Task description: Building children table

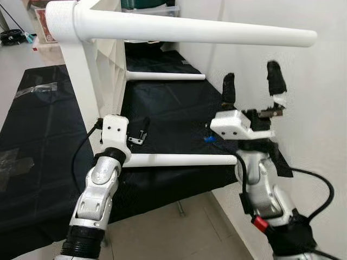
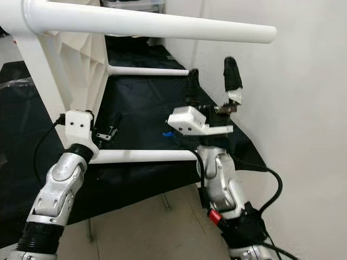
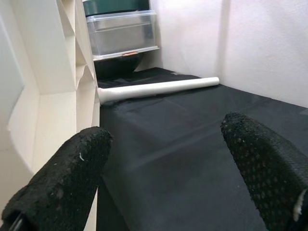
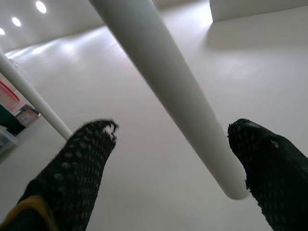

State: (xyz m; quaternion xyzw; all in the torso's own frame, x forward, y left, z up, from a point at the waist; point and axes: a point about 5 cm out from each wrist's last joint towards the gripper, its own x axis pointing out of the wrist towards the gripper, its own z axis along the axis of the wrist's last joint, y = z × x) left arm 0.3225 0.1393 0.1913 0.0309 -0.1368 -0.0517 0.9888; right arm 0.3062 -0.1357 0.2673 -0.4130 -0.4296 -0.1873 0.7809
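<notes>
A white children's table lies on its side, its ribbed tabletop (image 1: 103, 65) standing upright on the left and its legs pointing right. The upper leg (image 1: 206, 30) runs across the top of the view. A lower leg (image 1: 179, 160) and a far leg (image 1: 162, 76) lie just above the black cloth. My left gripper (image 1: 133, 127) is open at the tabletop's lower edge, by the base of the lower leg; one finger (image 3: 57, 183) is next to the ribbed underside. My right gripper (image 1: 252, 84) points upward, open, beneath the free end of the upper leg (image 4: 163, 86), not touching it.
A black cloth (image 1: 43, 135) covers the worktop under the table. A white wall (image 1: 309, 108) stands close on the right. Clear plastic storage boxes (image 3: 120, 33) sit at the far end. A small metal part (image 1: 135, 140) is on my left gripper and a blue bit (image 1: 209, 139) on my right arm's cable.
</notes>
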